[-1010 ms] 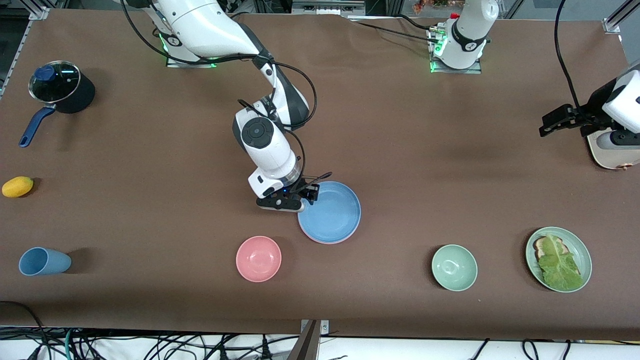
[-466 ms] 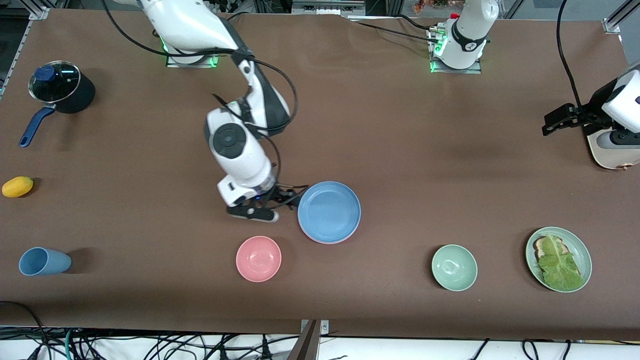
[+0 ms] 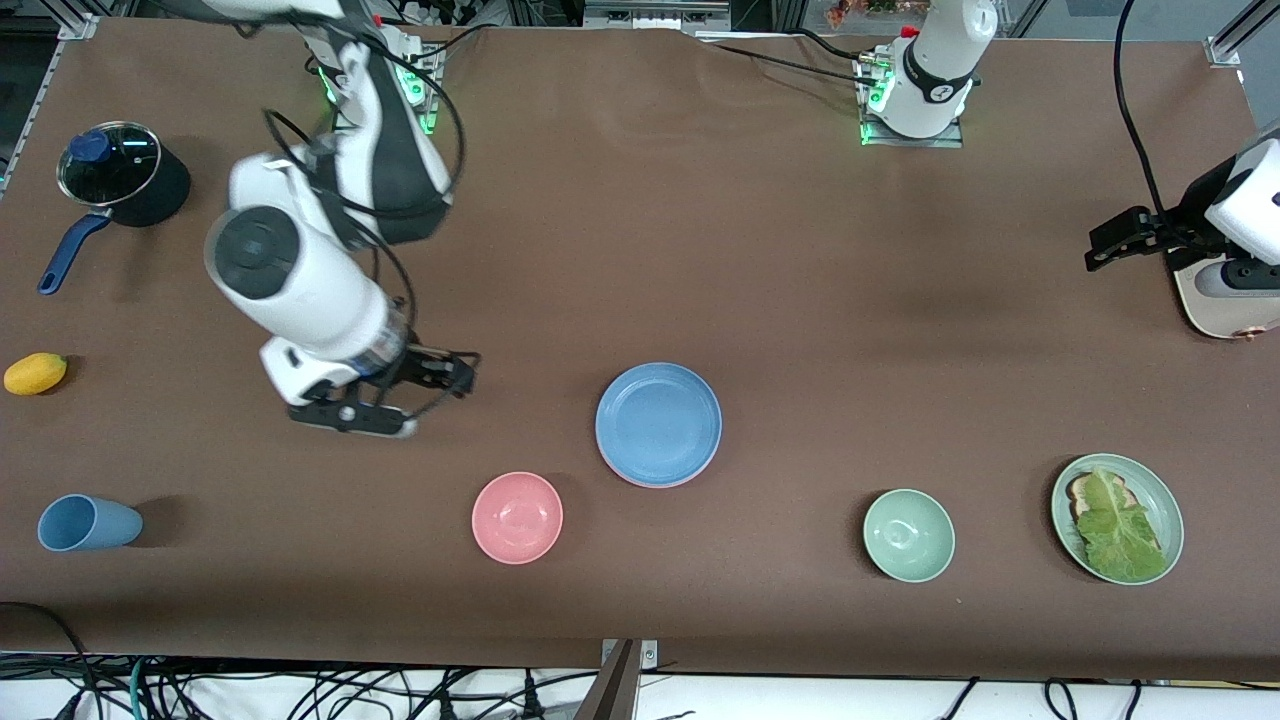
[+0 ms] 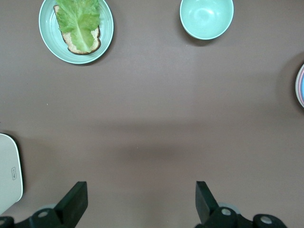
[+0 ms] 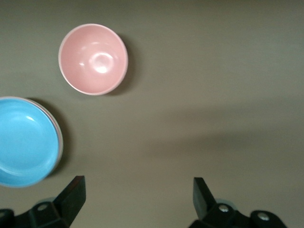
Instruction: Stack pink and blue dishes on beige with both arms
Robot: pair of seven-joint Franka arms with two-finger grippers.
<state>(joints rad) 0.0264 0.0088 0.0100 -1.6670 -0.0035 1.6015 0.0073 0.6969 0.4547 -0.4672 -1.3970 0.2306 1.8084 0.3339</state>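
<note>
The blue dish (image 3: 658,424) lies mid-table on top of a stack, and a thin pink rim (image 3: 640,483) peeks out under its nearer edge. The beige dish is hidden. In the right wrist view the blue dish (image 5: 23,142) lies at the picture's edge with a pale rim beneath it. My right gripper (image 3: 450,378) hangs open and empty over bare table, well off the stack toward the right arm's end; its fingers (image 5: 71,194) stand wide apart. My left gripper (image 3: 1098,252) waits open over the left arm's end of the table, its fingers (image 4: 76,200) holding nothing.
A pink bowl (image 3: 517,517) sits nearer the camera than the stack. A pale green bowl (image 3: 908,535) and a green plate with bread and lettuce (image 3: 1117,518) are toward the left arm's end, with a cream slab (image 3: 1225,310). A lidded pot (image 3: 120,175), a yellow fruit (image 3: 35,373) and a blue cup (image 3: 85,523) stand at the right arm's end.
My right gripper let go of the blue dish's rim, opened, and drew away toward the right arm's end of the table. The stack stayed put. The left arm barely moved.
</note>
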